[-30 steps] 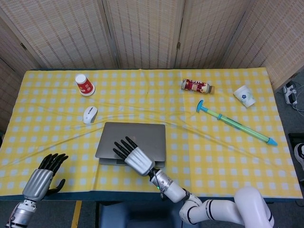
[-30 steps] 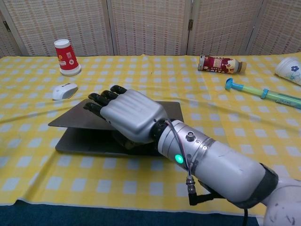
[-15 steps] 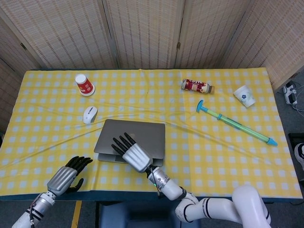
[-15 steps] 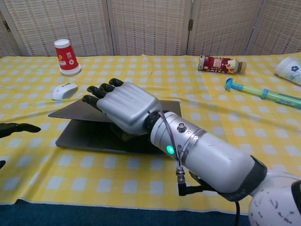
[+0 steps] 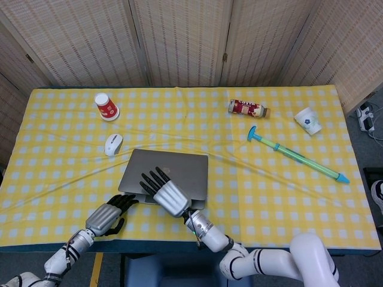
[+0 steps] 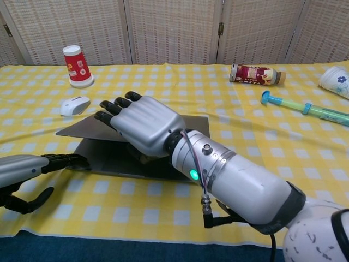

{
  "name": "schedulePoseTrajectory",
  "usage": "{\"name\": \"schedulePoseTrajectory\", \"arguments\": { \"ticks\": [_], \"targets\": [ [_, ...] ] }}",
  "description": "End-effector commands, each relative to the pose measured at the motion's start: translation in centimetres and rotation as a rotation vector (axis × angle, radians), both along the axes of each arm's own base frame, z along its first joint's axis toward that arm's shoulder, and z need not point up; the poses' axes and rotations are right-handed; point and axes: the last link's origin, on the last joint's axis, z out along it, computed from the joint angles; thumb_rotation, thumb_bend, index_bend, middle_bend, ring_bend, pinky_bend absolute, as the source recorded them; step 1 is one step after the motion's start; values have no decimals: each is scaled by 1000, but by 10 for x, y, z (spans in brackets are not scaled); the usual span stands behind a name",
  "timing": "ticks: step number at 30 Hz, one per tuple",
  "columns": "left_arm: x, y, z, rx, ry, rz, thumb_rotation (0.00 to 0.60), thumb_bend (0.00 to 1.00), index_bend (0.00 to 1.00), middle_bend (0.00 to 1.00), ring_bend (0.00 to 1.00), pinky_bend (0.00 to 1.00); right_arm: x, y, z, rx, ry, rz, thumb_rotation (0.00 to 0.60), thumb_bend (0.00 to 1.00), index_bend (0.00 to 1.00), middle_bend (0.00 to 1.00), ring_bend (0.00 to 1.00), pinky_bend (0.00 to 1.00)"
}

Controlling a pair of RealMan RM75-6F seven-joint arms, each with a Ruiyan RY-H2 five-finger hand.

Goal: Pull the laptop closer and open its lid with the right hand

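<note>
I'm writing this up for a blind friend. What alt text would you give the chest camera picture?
A silver robot right hand lifts the lid of a grey laptop partway open on a yellow checked table, while the left hand reaches its dark fingertips to the laptop's near left corner. Behind lie a white mouse, a red paper cup, a bottle and a green pump.

right hand (image 5: 166, 195) on laptop (image 5: 170, 170) lid (front edge) | left hand (image 5: 109, 214) touching its corner

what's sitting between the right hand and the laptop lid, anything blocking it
Nothing visible. The right hand is already at the laptop, its fingers over the partly raised lid. The mouse lies apart, beyond the far left corner. The left hand reaches the base's near left corner, clear of the lid.
</note>
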Motion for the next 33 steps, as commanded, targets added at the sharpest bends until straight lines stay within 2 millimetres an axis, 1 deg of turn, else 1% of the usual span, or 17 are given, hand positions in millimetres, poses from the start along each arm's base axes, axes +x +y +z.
{"name": "schedulePoseTrajectory", "arguments": {
  "ticks": [1, 10, 15, 29, 33],
  "targets": [
    [3, 2, -5, -9, 9, 0, 600, 772, 0, 16, 0, 0, 0, 0, -1, 1, 0, 0, 600, 621, 0, 0, 0, 0],
    [4, 2, -10, -22, 30, 1, 600, 786, 15, 75, 0, 0, 1, -2, -2, -11, 7, 0, 600, 621, 0, 0, 0, 0],
    [4, 3, -11, -25, 34, 4, 600, 789, 18, 87, 0, 0, 2, -5, -2, -20, 6, -3, 600, 621, 0, 0, 0, 0],
    [2, 6, -13, -37, 44, 12, 600, 790, 24, 89, 0, 0, 2, -28, 1, -70, 23, -69, 600, 621, 0, 0, 0, 0],
    [2, 6, -13, -39, 45, 9, 600, 790, 24, 89, 0, 0, 5, -38, 8, -92, -1, -88, 600, 621, 0, 0, 0, 0]
  ]
}}
